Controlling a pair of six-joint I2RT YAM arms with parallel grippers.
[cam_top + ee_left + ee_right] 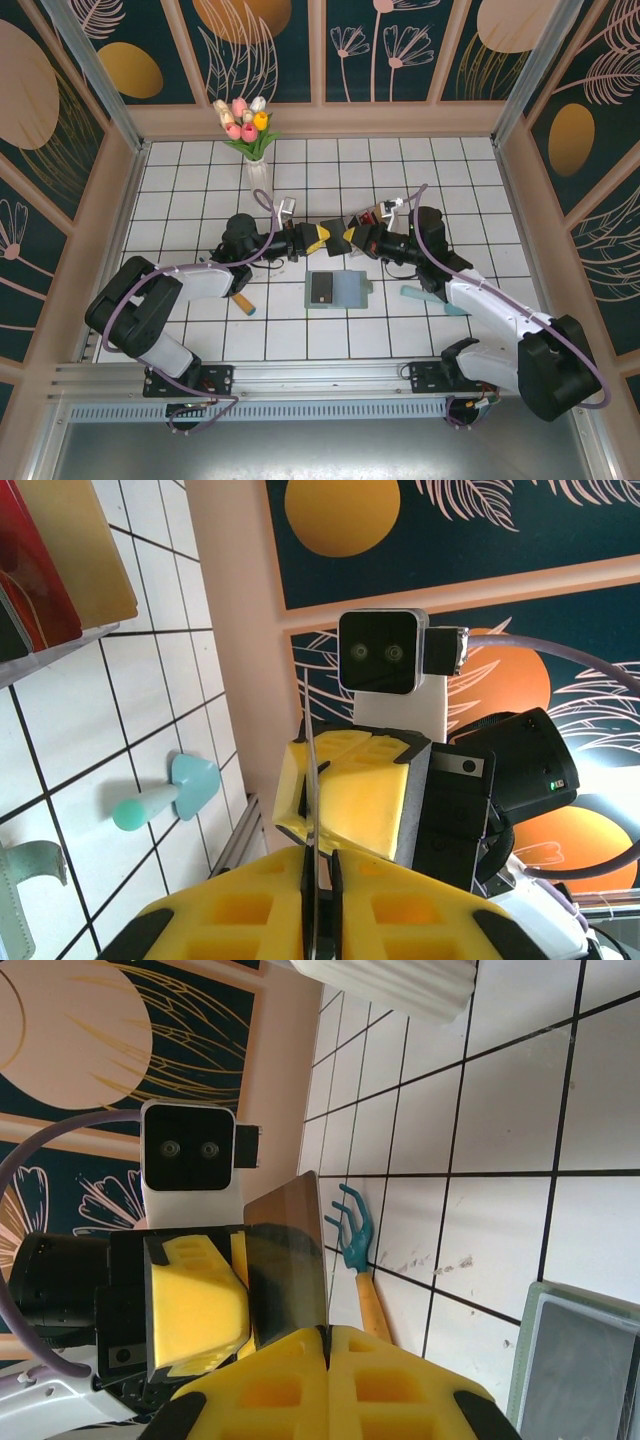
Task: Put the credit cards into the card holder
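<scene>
White tiled floor (200, 330), dark grout; teal floral wall panels (270, 50), beige frames (317, 50).

Edge-on credit card (309, 750), frame centre: face and colour unreadable.
Card holder (575, 1360): cut off by lower right corner.
Vase (385, 985): cropped at top edge.
Clear box (45, 570): cropped upper left, contents blurred.

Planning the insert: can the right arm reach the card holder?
Probably yes: the card holder lies open close to the right tool, nothing between, though the left tool also pinches the card.
</scene>
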